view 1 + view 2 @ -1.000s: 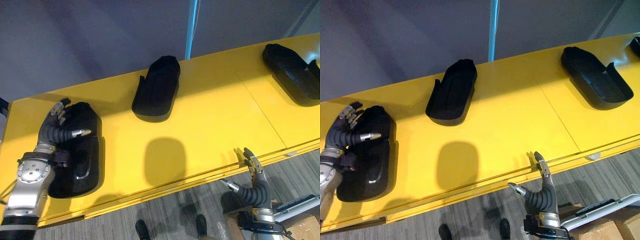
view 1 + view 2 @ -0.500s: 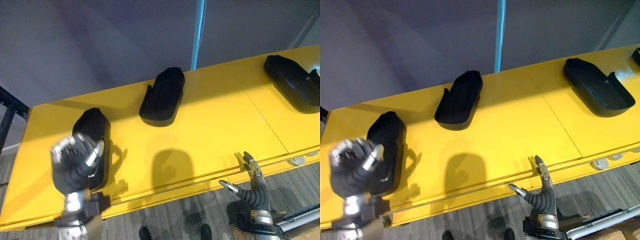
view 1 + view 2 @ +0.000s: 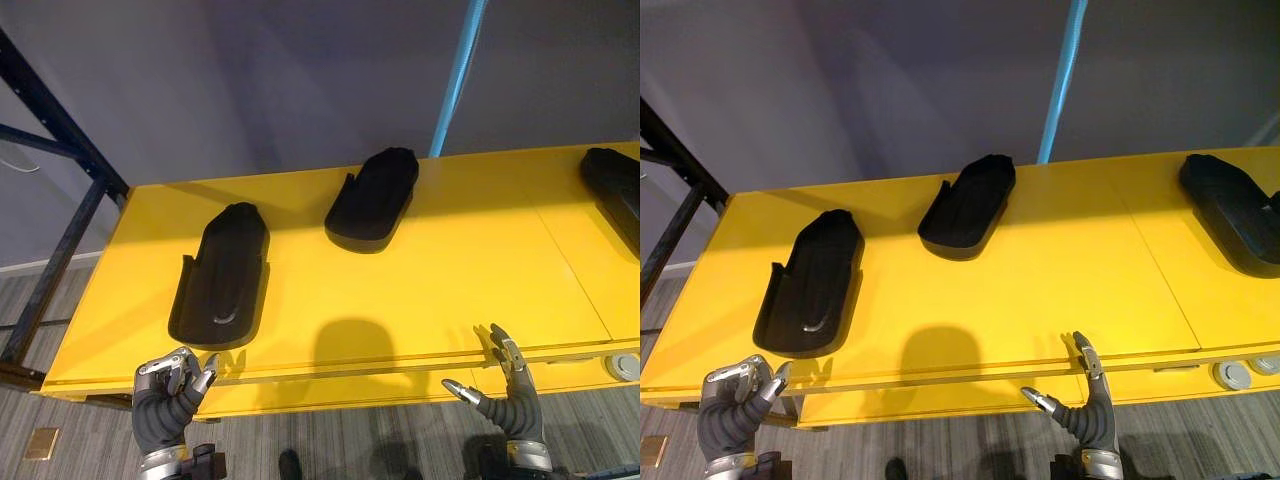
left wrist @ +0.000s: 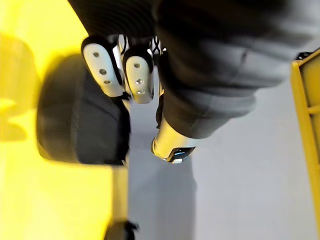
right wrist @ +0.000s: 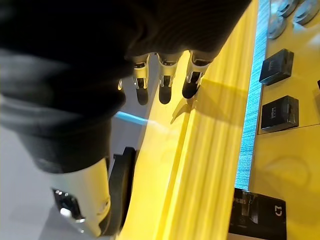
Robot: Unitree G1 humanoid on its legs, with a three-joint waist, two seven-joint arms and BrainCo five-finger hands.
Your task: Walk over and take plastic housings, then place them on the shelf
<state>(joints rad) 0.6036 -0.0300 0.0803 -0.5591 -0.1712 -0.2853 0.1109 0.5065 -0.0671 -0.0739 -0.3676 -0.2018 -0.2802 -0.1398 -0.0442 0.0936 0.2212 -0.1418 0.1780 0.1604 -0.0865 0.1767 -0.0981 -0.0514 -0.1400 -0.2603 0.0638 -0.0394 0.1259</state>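
Observation:
Three black plastic housings lie on the yellow shelf (image 3: 450,270): one at the left (image 3: 222,275), one in the middle (image 3: 375,198) and one at the far right edge (image 3: 615,190). My left hand (image 3: 165,405) hangs in front of the shelf's front edge, just below the left housing, fingers curled into a fist with nothing in it. In the left wrist view its curled fingers (image 4: 125,70) show with that housing (image 4: 80,120) beyond them. Lower right, my right hand (image 3: 512,405) is open and empty before the shelf edge, fingers (image 5: 165,80) straight.
A dark blue rack frame (image 3: 60,130) stands at the shelf's left end and a light blue post (image 3: 455,80) rises behind the middle housing. A grey wall backs the shelf. Small black boxes (image 5: 274,67) lie on a lower yellow surface. Grey carpet (image 3: 350,450) lies below.
My left hand has let go of the left housing, pulled back off the shelf and curled shut. The camera has drawn back and shifted left. The right hand stays open.

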